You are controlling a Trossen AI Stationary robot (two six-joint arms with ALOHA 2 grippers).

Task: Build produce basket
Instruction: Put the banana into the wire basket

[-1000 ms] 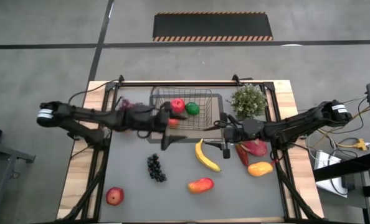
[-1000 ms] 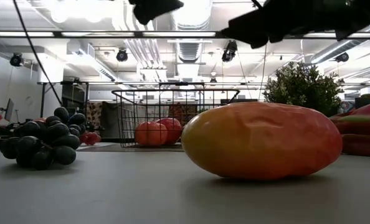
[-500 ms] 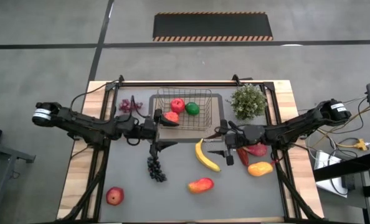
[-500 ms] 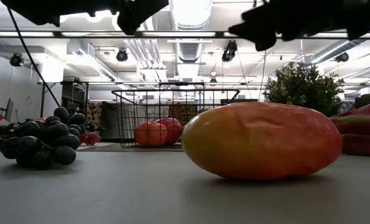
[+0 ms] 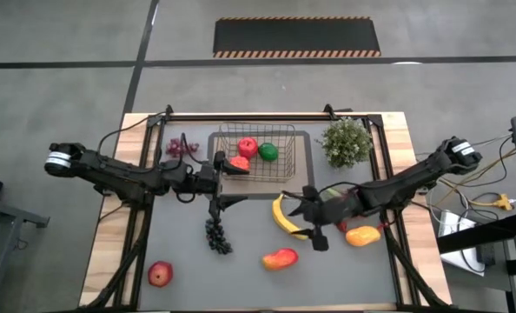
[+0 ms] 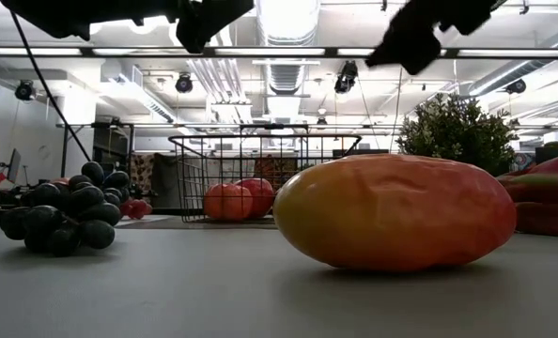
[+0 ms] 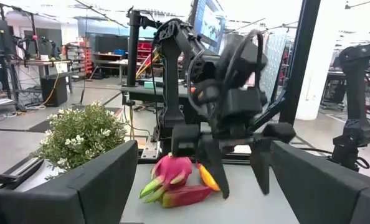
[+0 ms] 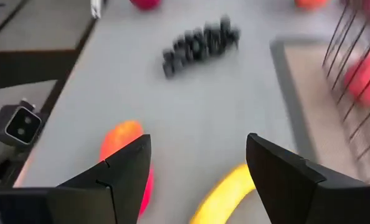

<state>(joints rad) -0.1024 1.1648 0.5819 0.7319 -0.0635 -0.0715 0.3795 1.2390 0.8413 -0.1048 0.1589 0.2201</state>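
Right gripper point(image 5: 313, 228) hangs partly open and empty over the banana point(image 5: 286, 218), which lies on the table just in front of the basket point(image 5: 256, 155). Best play looks like squaring the fingers across the banana's middle, not along its curve. Left gripper point(image 5: 219, 183), also open and empty, waits at the basket's front-left corner, above the grapes point(image 5: 217, 234). 2 apples point(image 5: 248, 147) and a pepper point(image 5: 268, 151) sit in the basket.

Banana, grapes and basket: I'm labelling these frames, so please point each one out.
banana point(image 5: 284, 219), high view, middle of its yellow curve.
grapes point(image 5: 216, 235), high view, centre of the dark bunch.
basket point(image 5: 286, 165), high view, right wire wall.
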